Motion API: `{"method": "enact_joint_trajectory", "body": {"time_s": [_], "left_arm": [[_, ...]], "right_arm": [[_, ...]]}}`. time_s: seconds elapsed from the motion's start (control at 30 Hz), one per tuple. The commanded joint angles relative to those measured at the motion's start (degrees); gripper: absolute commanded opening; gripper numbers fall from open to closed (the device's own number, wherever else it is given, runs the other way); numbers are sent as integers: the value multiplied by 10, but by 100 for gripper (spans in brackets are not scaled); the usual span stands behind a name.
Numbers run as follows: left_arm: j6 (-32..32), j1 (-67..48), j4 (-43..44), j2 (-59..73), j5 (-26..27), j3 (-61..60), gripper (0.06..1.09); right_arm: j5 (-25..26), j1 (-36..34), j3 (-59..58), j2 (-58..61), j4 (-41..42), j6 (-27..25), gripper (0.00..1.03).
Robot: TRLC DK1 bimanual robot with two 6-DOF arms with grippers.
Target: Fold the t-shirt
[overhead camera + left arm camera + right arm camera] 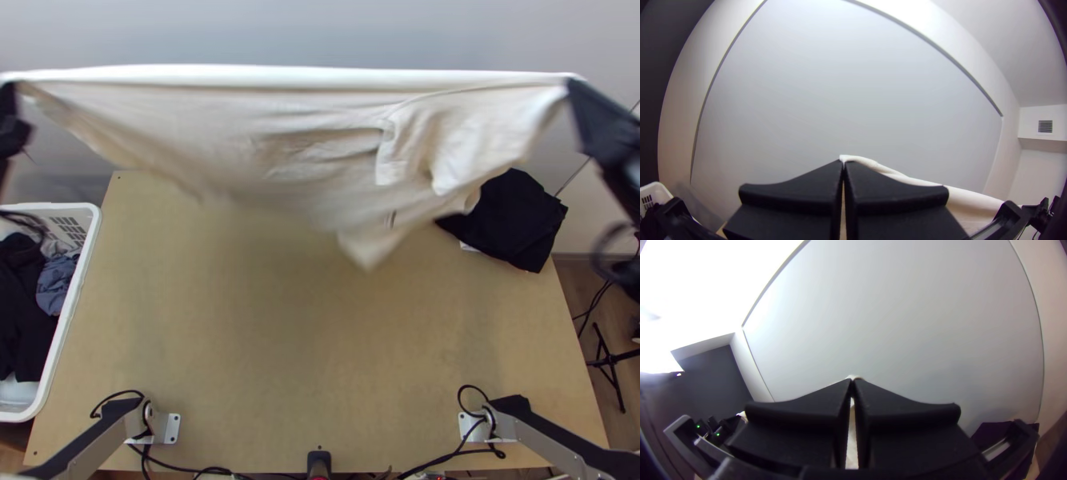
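Top view: shirt (264,144) hangs wide near the bench's (280,360) far edge
My left pincer (10,85): pinching one end
My right pincer (571,83): pinching another

The cream t-shirt (320,152) hangs stretched above the table (280,344).

From high over the near edge of the wooden table (280,360), the top view looks steeply down past the left gripper (10,86) and the right gripper (573,85). Each wrist view looks from close behind its gripper toward the pale wall panel (853,89) beyond. All three share the cream t-shirt (240,120) between the grippers; top and left wrist share the laundry basket (88,210) below the left gripper.
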Motion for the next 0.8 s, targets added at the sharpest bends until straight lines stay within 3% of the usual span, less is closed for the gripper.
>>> {"method": "enact_joint_trajectory", "body": {"time_s": [0.0, 0.23, 0.6, 0.77], "left_arm": [[7, 33, -27, -62, -16, 81, 10], [5, 42, -114, -121, -16, 98, 9], [8, 42, -178, -146, -16, 116, 10], [6, 27, -225, -162, -8, 24, 10]], "right_arm": [[-14, 6, 128, -60, -141, 1, 3], [-15, 39, 209, -110, -297, 0, 3], [-15, 58, 219, -113, -315, 0, 3], [-14, 68, 143, -67, -305, 0, 3]]}}
